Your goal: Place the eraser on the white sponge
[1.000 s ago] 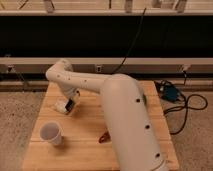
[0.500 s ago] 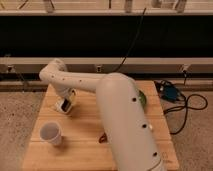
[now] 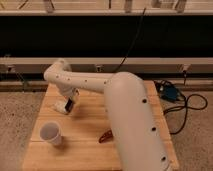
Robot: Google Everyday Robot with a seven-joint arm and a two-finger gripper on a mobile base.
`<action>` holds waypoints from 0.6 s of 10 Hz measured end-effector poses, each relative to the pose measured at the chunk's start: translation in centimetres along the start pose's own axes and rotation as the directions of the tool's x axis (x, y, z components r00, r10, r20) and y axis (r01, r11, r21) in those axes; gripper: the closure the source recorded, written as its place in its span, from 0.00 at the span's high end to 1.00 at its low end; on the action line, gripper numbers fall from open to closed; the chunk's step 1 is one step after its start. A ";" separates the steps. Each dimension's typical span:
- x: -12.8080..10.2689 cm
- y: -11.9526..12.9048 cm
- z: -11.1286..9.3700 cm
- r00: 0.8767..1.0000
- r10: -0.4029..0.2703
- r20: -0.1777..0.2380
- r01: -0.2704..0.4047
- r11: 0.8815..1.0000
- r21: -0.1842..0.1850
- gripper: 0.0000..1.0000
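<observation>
The white arm (image 3: 125, 110) rises from 5 o'clock and reaches toward 10 o'clock, then bends down at the elbow. The gripper (image 3: 68, 103) hangs low at 9 o'clock, pointing downward.

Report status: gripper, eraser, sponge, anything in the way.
Gripper low over the table's far-left part. Dark finger at its tip, white sponge right beside. Paper cup nearer the camera, clear of it.

The gripper (image 3: 68, 103) hangs low over the wooden table's (image 3: 85, 125) left side, beside the white sponge (image 3: 61, 105). A paper cup (image 3: 51, 133) stands nearer the front edge.
</observation>
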 end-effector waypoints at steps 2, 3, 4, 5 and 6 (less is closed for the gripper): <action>-0.2 0.0 -0.2 1.000 -0.009 -0.002 0.009 1.000 0.004 0.66; -0.1 -0.3 -0.1 1.000 -0.019 -0.005 0.019 1.000 0.003 0.67; -0.2 -1.5 -0.1 0.999 -0.035 -0.007 0.035 0.999 0.008 0.60; -0.2 -2.0 -0.1 0.999 -0.039 -0.010 0.039 0.999 0.010 0.51; -0.2 -1.9 0.0 0.999 -0.043 -0.011 0.043 0.999 0.007 0.42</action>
